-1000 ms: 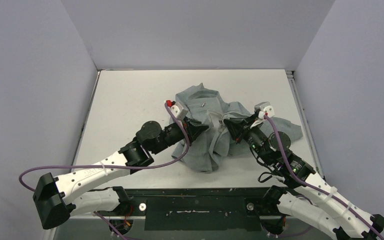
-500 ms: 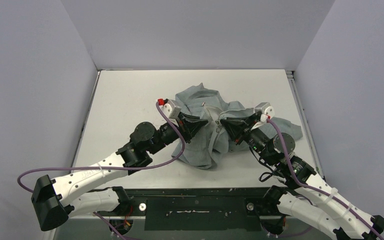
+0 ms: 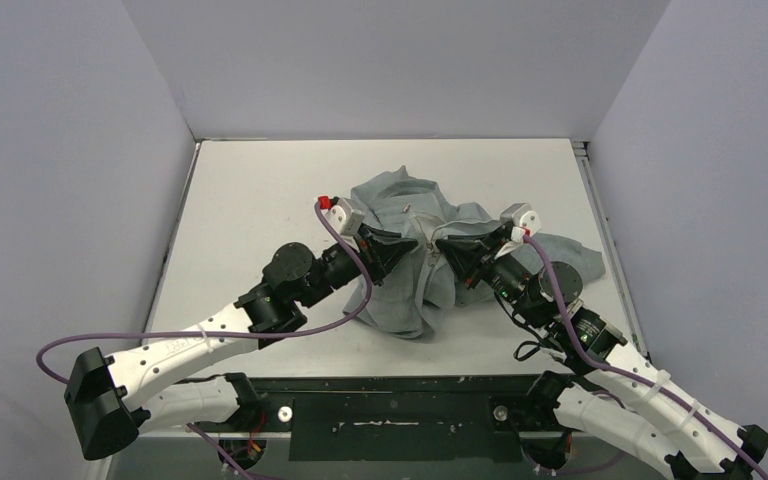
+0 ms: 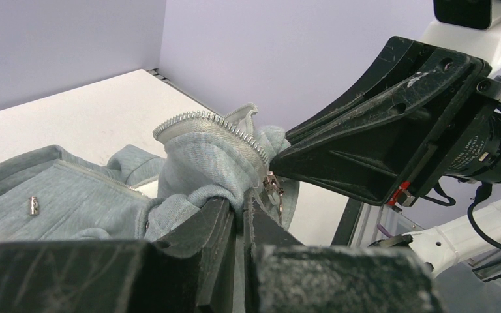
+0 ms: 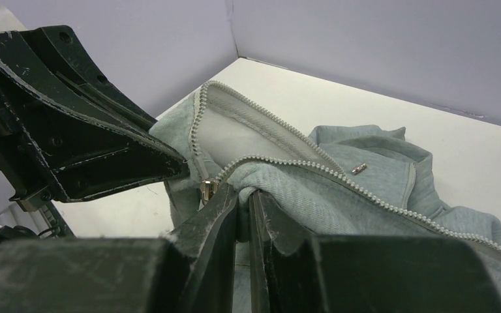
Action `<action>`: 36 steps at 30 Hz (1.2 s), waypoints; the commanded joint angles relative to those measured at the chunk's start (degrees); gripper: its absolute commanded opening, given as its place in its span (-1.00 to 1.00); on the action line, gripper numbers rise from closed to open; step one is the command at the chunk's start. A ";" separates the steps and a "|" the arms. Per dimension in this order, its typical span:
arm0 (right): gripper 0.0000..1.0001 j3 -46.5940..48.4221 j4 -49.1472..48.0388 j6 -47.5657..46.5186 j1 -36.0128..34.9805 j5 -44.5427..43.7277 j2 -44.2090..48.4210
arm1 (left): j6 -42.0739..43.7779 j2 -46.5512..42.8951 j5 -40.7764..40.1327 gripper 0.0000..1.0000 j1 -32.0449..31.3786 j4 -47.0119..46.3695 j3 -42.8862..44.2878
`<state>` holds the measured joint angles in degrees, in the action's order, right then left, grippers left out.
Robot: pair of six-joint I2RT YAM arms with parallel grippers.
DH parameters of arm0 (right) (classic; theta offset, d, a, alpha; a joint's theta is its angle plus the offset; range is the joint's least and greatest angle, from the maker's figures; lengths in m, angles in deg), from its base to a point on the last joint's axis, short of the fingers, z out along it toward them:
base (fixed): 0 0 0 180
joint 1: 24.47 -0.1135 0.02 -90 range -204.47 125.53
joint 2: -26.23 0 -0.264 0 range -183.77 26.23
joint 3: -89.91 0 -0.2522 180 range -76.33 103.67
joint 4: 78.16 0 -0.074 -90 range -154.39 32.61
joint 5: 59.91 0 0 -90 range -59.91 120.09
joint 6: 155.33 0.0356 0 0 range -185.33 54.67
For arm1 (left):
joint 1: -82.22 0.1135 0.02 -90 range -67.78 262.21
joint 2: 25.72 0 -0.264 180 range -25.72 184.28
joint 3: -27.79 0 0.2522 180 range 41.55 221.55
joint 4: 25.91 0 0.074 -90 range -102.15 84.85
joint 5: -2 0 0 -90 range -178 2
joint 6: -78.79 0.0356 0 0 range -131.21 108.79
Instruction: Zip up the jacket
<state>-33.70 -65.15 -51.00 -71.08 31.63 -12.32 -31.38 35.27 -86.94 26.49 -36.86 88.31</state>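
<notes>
The jacket (image 3: 400, 195) lies bunched on the counter (image 3: 260, 190), between centre and right edge. The left claw (image 3: 412, 251) and right claw (image 3: 443, 246) are each clamped on jacket fabric beside the zipper (image 4: 202, 115), tips nearly meeting.

- We take this for a robotics lab: a closed test booth, not a home or a shop;
- two white-and-black jointed arms, the left arm (image 3: 180, 350) and the right arm (image 3: 580, 330), stand bolted side by side on a black base plate (image 3: 390, 402) at the near edge;
- a purple cable (image 3: 120, 336) loops loose beside the left arm; a like one runs along the right arm;
- the table (image 3: 260, 190) is plain white, boxed in by a bare pale left wall (image 3: 60, 200), back wall (image 3: 390, 60) and right wall (image 3: 720, 200);
- the jacket (image 3: 400, 195) lies crumpled on that table between the arms; wrist cameras look along scuffed black fingers.
</notes>
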 commanded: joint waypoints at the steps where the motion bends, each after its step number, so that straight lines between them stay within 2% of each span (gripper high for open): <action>1: -1.00 1.40 -4.66 0.08 -0.25 -0.97 0.89 | -0.14 -0.54 -0.33 -1.00 -0.14 -3.94 3.18; 15: -1.00 1.58 -3.47 0.88 -0.27 -4.09 1.09 | -0.45 -0.44 0.23 -1.00 -0.09 -3.97 3.24; 28: -1.00 2.41 -3.25 0.61 -0.32 -0.02 -0.91 | -1.11 -0.37 -0.47 -1.00 -0.09 -4.81 3.11; 36: -1.00 1.93 -3.90 0.81 -0.29 -1.02 -0.21 | -1.30 0.18 0.43 -1.00 -0.09 -4.65 3.26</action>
<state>-33.68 -65.10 -50.30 -71.08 30.52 -13.39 -32.05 35.60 -87.09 26.49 -36.86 88.31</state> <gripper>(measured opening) 0.105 0.048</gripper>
